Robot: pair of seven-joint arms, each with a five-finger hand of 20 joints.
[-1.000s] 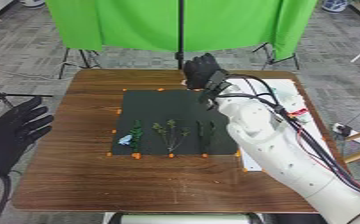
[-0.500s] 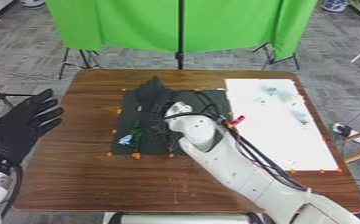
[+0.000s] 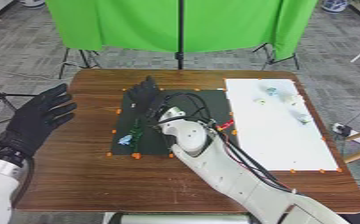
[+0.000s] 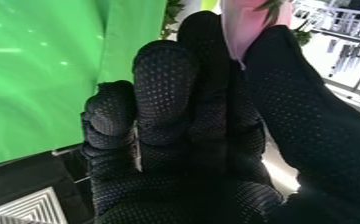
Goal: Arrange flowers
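Observation:
In the head view my right hand is above the upper left part of the black mat, a small pale thing at its side. In the right wrist view a pink flower with a bit of green is pinched between the thumb and fingers of my right hand. A blue flower lies at the mat's lower left, beside a green leafy stem. My right arm covers much of the mat's middle and right. My left hand is open over the table's left edge.
A white board takes up the right side of the brown table, with small pale flowers along its upper right. Orange markers line the mat's edges. A green curtain hangs behind the table.
My right hand has moved left with the pale thing, from the mat's upper right corner to its upper left. My left hand has shifted slightly to the right and up.

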